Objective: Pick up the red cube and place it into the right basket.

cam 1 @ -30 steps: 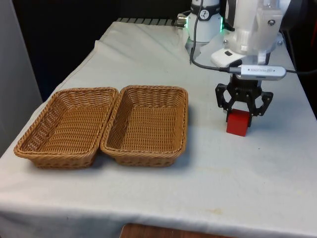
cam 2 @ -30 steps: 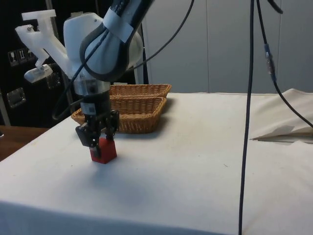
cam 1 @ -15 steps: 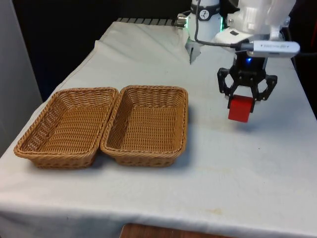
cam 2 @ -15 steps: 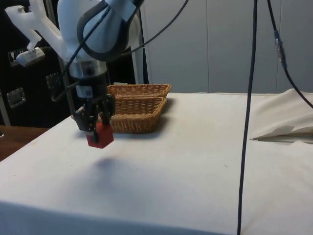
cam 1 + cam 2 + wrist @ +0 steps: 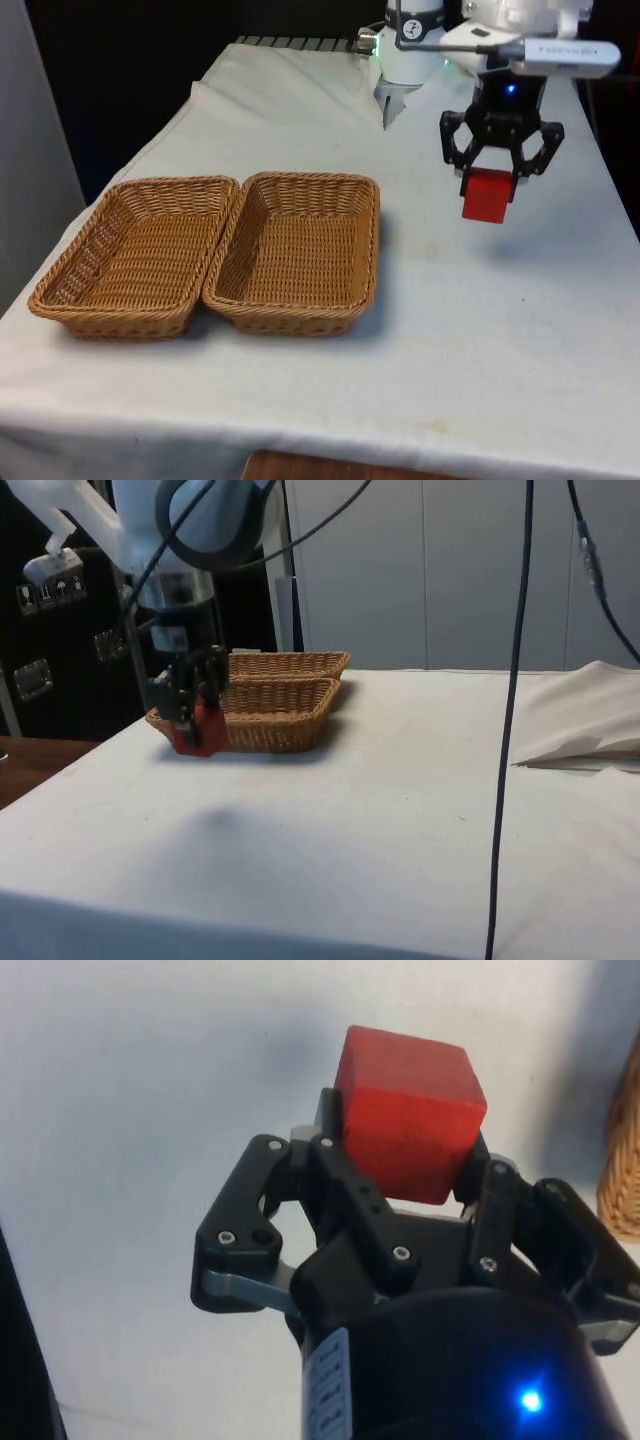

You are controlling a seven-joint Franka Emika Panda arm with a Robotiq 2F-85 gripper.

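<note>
- Red cube (image 5: 488, 194) held off the table, clamped between the two black fingers of the gripper (image 5: 497, 178); cube hangs clear above the white cloth (image 5: 480, 330).
- Front view: cube and gripper sit at the front view's right, well apart from both baskets, over bare cloth.
- Side view: cube (image 5: 196, 732) in the gripper (image 5: 190, 702), lifted, a faint shadow on the cloth (image 5: 400, 830) below it; cube overlaps the near basket's corner in this view but is not in it.
- Wrist view: gripper (image 5: 412, 1175) pinches the cube (image 5: 409, 1112) on two opposite faces; most of the cube sticks out past the fingertips; one finger (image 5: 345, 1185) pressed flat on a cube side.
- Cube sits slightly turned in the grip, top face and one side face showing in the wrist view.
- Two wicker baskets side by side on the cloth, touching along their long rims.
- Right basket (image 5: 367, 250), the one nearer the cube in the front view, nothing inside.
- Left basket (image 5: 70, 275) at the front view's left, nothing inside.
- Side view: the baskets (image 5: 300, 695) line up one behind the other, behind the gripper.
- Wrist view: a piece of wicker basket rim (image 5: 622, 1160) at the picture's edge, beside the gripper, apart from the cube.
- White arm (image 5: 520, 20) comes down from above the gripper, wrist pointing straight down.
- Black cable (image 5: 510, 720) hangs down in the side view's foreground.
</note>
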